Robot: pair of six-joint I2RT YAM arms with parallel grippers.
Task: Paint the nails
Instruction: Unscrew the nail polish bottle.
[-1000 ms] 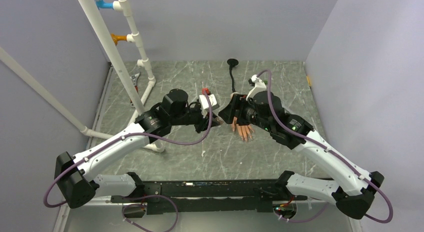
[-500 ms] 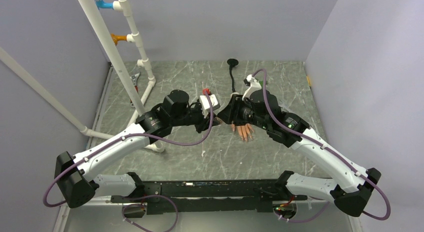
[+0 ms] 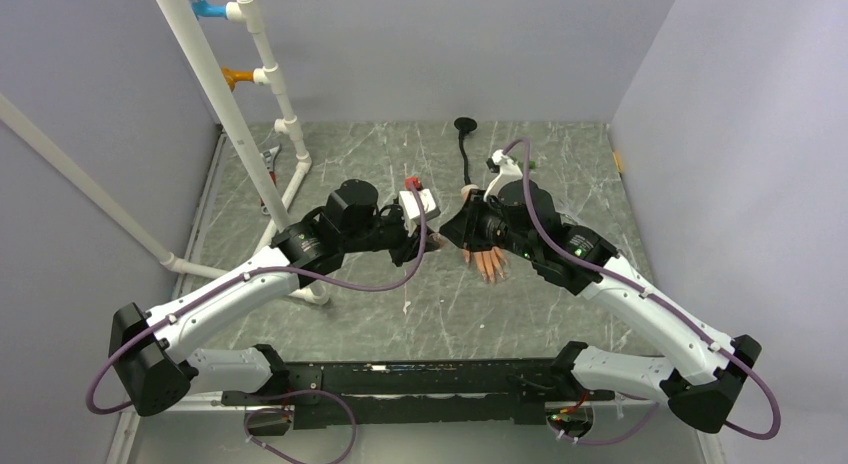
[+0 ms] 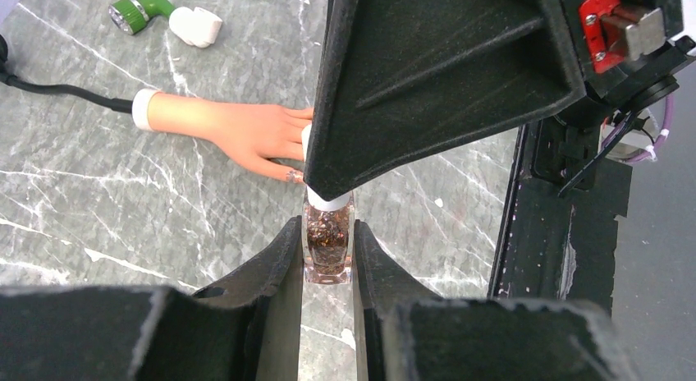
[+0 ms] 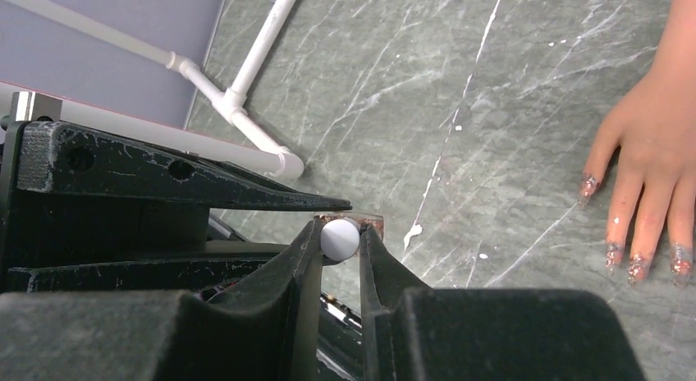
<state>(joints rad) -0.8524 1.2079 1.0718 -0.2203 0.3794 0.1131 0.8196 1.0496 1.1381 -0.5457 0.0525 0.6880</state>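
A: What is the left gripper [image 4: 327,236] doing?

B: Its jaws are clamped on the sides of a small nail polish bottle [image 4: 328,251]. The bottle is brown with glitter and is held well above the marbled grey table [image 3: 420,309].

A: And the right gripper [image 5: 341,231]?

B: It reaches in from the opposite side and is closed on the bottle's white cap [image 5: 340,239]. The right wrist view shows both fingers pressed against the round top.

A: Where is the mannequin hand [image 4: 242,128]?

B: It lies flat on the table below and to one side of the bottle, palm down. From above, its fingers point toward the arms' bases and the right wrist hides part of it. A white cuff [image 4: 144,110] ends the wrist, and a black cable [image 4: 57,89] runs away from it.

A: And the nails [image 5: 636,268]?

B: They sit at the fingertips, resting on the table, with a patchy glitter coat. Neither gripper touches them. One fingertip looks close to the cap in the left wrist view, but they do not touch.

A: Anything else around?

B: A green-and-white tool [image 4: 164,11] lies beyond the cuff. A white pipe frame [image 3: 250,104] stands at the far left.
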